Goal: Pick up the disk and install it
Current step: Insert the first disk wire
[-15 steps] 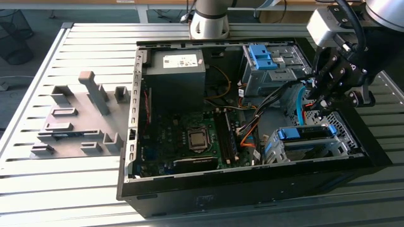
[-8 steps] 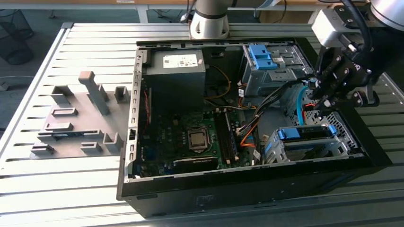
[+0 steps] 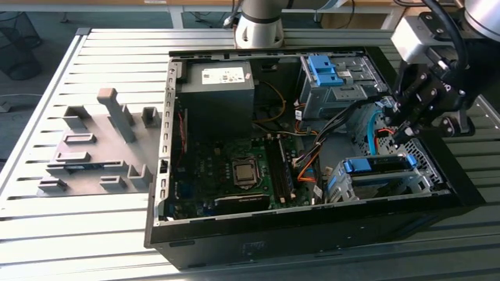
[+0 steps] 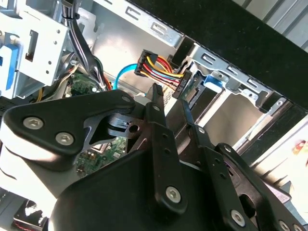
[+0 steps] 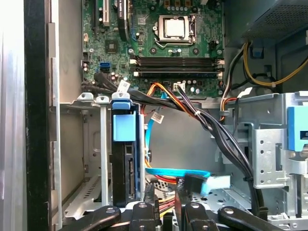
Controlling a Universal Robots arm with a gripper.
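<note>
Task looks mostly done: the disk (image 5: 127, 168) already sits on edge in a slot of the lower drive cage (image 5: 84, 144) inside the open computer case (image 3: 168, 146), its blue bracket (image 5: 124, 126) facing out of the cage mouth. In the exterior view the same disk (image 3: 376, 166) shows as a blue strip in the cage at the case corner near the exterior view's right. The gripper (image 3: 399, 132) hangs just over that end of the case, beside the cage and not touching the disk. In both wrist views its fingers (image 4: 156, 108) stand a little apart with wires visible through the gap, so the gripper (image 5: 163, 192) is slightly spread and pinching nothing I can make out. Whether the disk is pushed fully home I cannot tell. The cables look not plugged in: a power plug (image 4: 161, 72) with red and yellow wires and a blue cable (image 5: 178, 172) hang loose just beside the fingertips, near the disk. Other contents of the case: motherboard (image 3: 234, 170), grey power supply box (image 3: 215, 88), and an upper cage (image 3: 352, 93) holding a bare blue latch (image 3: 322, 70). The case rests on a slatted table (image 3: 78, 234); a grey fixture plate (image 3: 86, 152) lies well apart on the exterior view's left.
</note>
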